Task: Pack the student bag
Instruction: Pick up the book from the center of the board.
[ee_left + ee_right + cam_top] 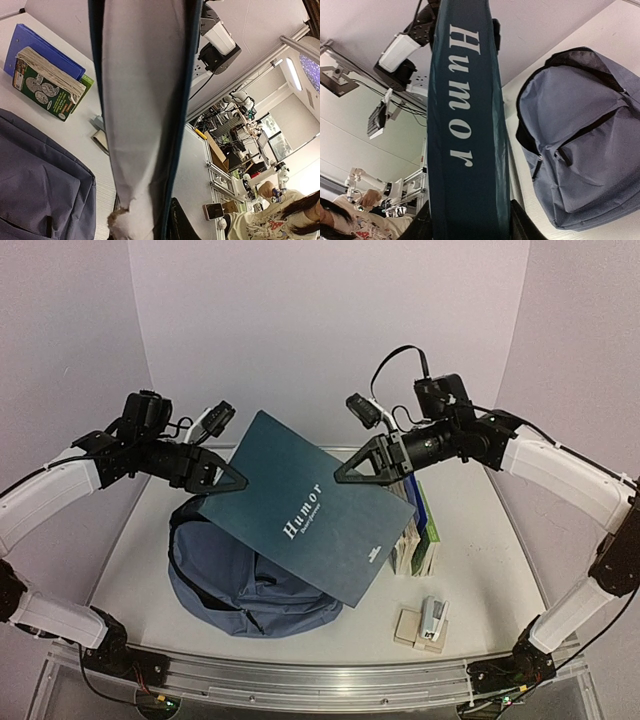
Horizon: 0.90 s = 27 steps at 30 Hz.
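The student bag [235, 585] is laid front pocket up on the table [480, 570], at 7 o'clock of its center. Above it, the Humor book [300, 505] is held tilted. Its 9 o'clock edge is pinched by the left gripper [236, 481] and its 2 o'clock edge by the right gripper [343, 475]. A book stack [420, 530] is positioned at 3 o'clock of the bag.

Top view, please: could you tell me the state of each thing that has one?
Book: closed, tilted, held above the bag.
Bag: lying on the table, top looks open.
Left gripper: jaws shut on the book's edge.
Right gripper: jaws shut on the book's edge.
Stacked books: closed.
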Each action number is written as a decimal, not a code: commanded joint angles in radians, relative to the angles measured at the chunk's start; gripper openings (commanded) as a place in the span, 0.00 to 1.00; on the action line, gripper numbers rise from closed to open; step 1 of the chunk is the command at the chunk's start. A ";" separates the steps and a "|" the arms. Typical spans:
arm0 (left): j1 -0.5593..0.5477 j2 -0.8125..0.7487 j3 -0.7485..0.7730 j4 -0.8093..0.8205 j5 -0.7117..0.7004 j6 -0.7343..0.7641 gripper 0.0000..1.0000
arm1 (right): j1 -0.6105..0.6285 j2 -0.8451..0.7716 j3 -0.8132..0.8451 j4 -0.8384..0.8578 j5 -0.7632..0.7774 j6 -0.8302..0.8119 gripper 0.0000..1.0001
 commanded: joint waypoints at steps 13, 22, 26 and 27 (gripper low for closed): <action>0.254 -0.054 -0.035 0.050 -0.259 -0.304 0.00 | 0.014 -0.172 -0.060 0.061 0.851 0.073 0.98; 0.512 -0.105 -0.043 0.046 -0.414 -0.383 0.00 | 0.304 -0.167 -0.140 0.248 1.208 0.188 0.97; 0.590 -0.139 -0.077 0.073 -0.470 -0.416 0.00 | 0.476 0.011 -0.037 0.253 1.324 0.172 0.92; 0.601 -0.145 -0.079 0.073 -0.482 -0.418 0.00 | 0.509 0.068 0.001 0.254 1.345 0.159 0.91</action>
